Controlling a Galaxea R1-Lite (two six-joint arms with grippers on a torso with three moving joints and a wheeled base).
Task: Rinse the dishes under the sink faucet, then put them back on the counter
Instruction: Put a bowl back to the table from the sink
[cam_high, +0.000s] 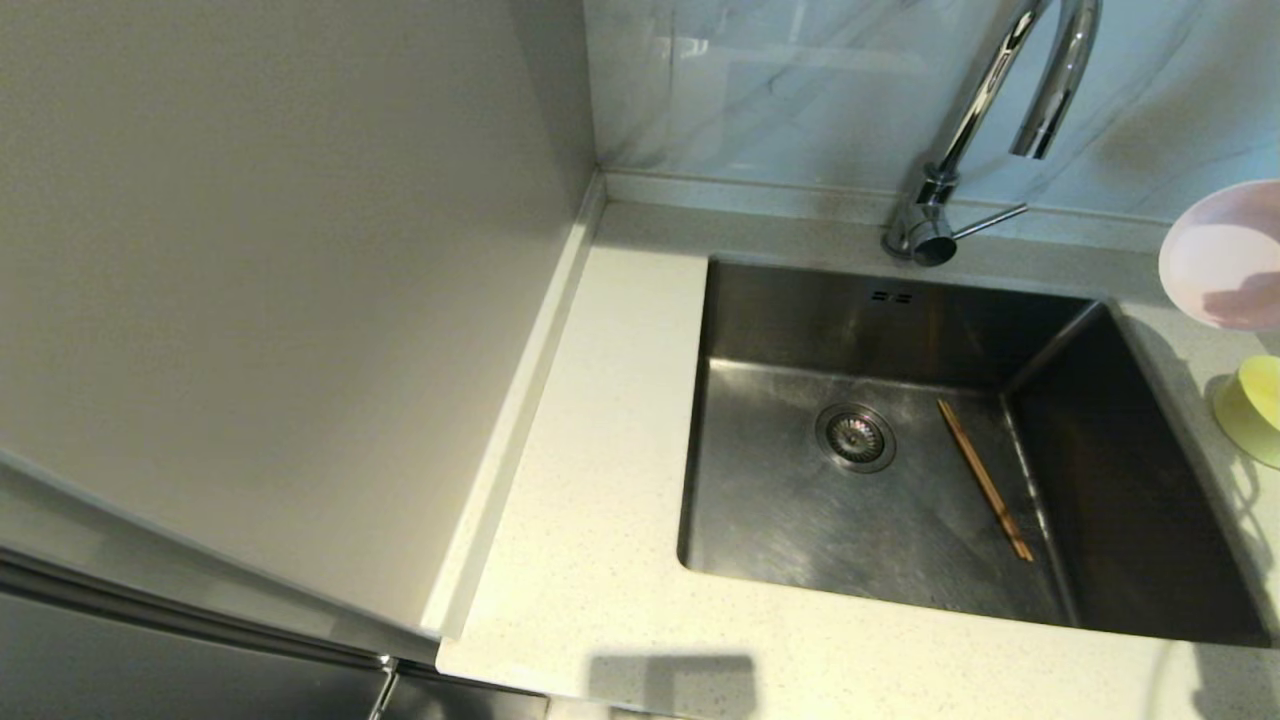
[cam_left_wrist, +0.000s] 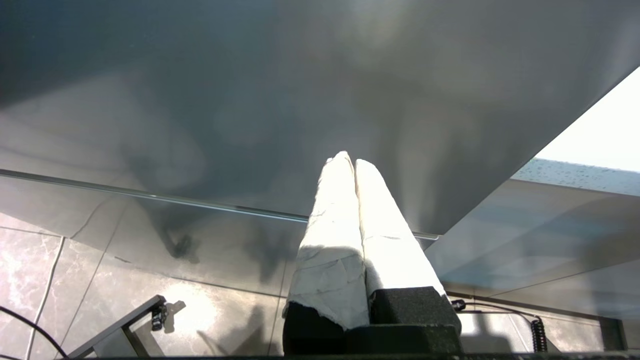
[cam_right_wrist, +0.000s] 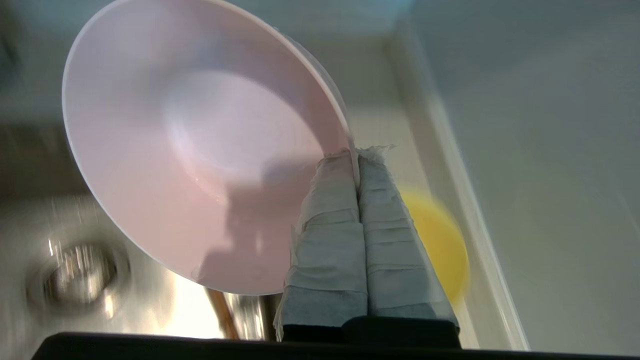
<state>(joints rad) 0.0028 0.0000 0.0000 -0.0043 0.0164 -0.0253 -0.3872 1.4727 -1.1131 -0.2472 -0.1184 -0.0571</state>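
Chopsticks (cam_high: 985, 479) lie flat on the floor of the sink (cam_high: 790, 520), slanting from about 11 o'clock to 5 o'clock in the head view, just to the 3 o'clock side of the round drain strainer (cam_high: 855, 437) and close to the basin's inner wall. At the 12 o'clock edge of the basin the chrome faucet (cam_high: 975, 110) rises from the pale speckled surface (cam_high: 590, 480), its spout curving over toward the basin and its thin side lever (cam_high: 990, 221) pointing toward 3 o'clock.

At the 3 o'clock edge of the head view the pink bowl (cam_high: 1222, 255) is held up in the air, tilted so that its hollow faces the camera, above the surface beside the sink. The right wrist view shows the right gripper (cam_right_wrist: 358, 165) with its wrapped fingers (cam_right_wrist: 330, 215) pressed together on the bowl's thin rim, one finger inside and one outside. Below the pink bowl, at about 4 o'clock from the basin, the yellow bowl (cam_high: 1255, 408) sits on the surface, partly cut off by the picture's edge.

The left gripper (cam_left_wrist: 350, 165) does not show in the head view; its own camera shows its white-wrapped fingers (cam_left_wrist: 332, 235) closed against each other and holding nothing, in front of a grey cabinet panel (cam_left_wrist: 300, 100) with tiled floor (cam_left_wrist: 60, 280) below.
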